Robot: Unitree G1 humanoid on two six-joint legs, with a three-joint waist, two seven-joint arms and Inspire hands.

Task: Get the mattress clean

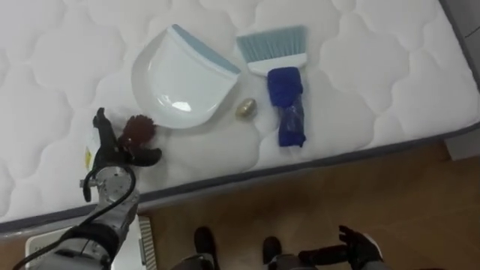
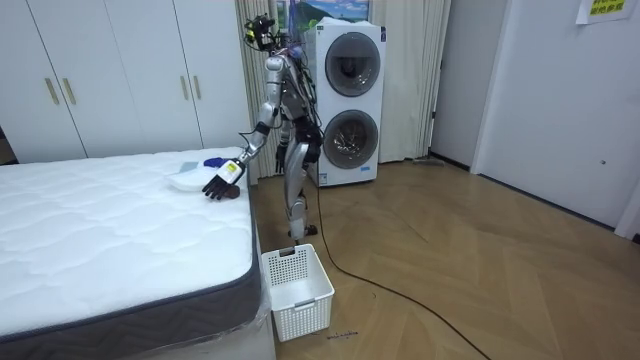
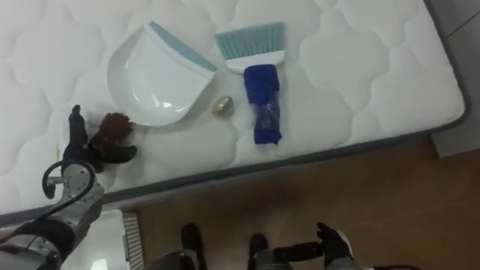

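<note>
While left hand [image 1: 112,154] spreads beside red tuft [image 1: 138,129], basket [image 2: 295,290] in room view

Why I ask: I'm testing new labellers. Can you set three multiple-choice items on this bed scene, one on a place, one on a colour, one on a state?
1. Where is the small golden object?
A. on the mattress, between the dustpan and the brush
B. inside the dustpan
C. on the floor

2. What colour is the brush's handle?
A. red
B. dark blue
C. yellow

3. How is the left hand?
A. curled shut, empty
B. gripping the brush
C. open, at the dark red tuft

Answers: 1 A, it sits on bare quilting between them; 2 B, blue below pale bristles; 3 C, its fingers are straight beside the tuft.
</note>
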